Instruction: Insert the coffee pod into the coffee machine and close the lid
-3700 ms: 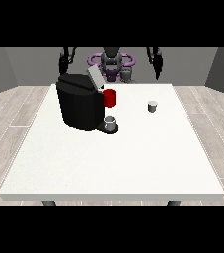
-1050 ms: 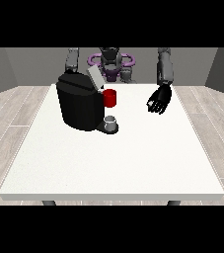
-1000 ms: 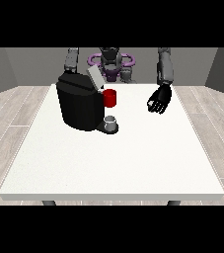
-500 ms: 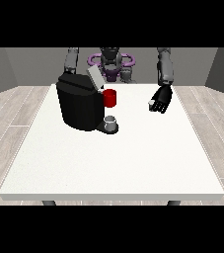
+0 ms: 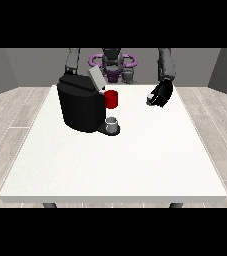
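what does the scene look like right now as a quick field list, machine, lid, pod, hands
machine: black boxy coffee machine on the large white table, at the view's left
lid: grey flap lid, tilted up, open
red part: red cylinder on the machine's front
cup: small grey cup on the machine's base
pod: small pale coffee pod, at the fingers of the hand at the view's right, above the table
other hand: hidden behind the machine
task state: pod not yet in machine
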